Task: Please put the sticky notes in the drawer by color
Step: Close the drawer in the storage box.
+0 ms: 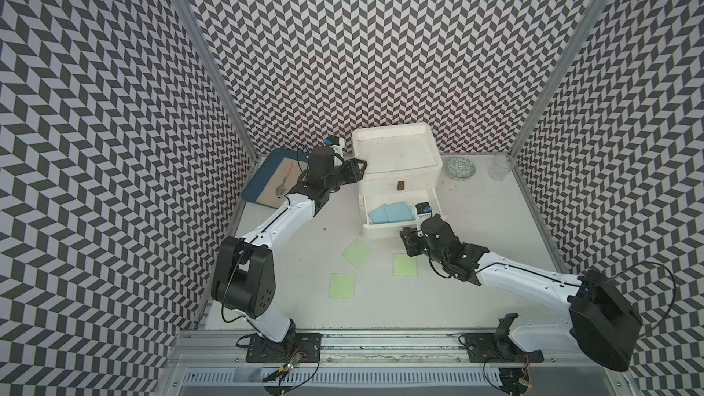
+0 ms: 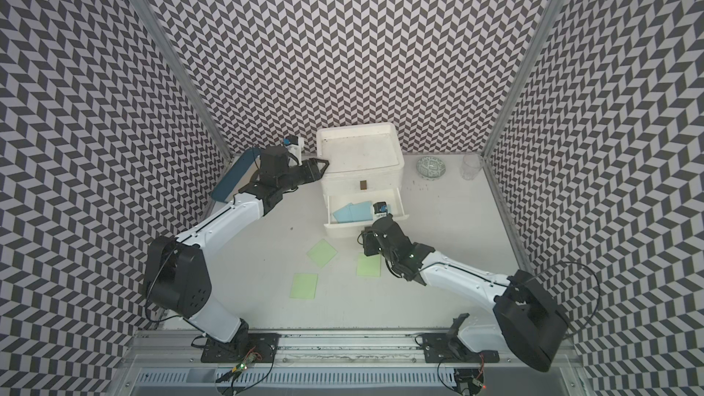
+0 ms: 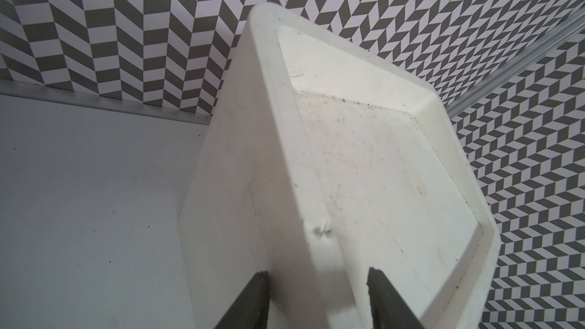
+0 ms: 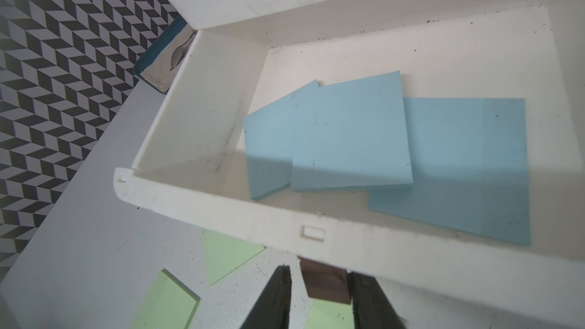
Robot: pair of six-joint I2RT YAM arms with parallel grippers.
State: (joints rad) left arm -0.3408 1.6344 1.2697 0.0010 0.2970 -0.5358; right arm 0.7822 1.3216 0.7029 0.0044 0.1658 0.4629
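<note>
Jaws of right gripper (image 4: 319, 271) straddle drawer's (image 4: 221, 213) flat brown handle (image 4: 326, 283).

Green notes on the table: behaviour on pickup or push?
Probably light: the green notes are thin flat squares. They lie flush on the smooth table, so a push would likely slide them, and a top grasp may struggle to get an edge. The right wrist view shows slight edge thickness, so perhaps stiffer than one sheet.

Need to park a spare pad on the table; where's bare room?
Most open: the table right of the drawer unit, before the bowl and glass. Smaller: between the left arm and the green sticky notes. Crowded: at the open drawer, with those notes and the right gripper.
</note>
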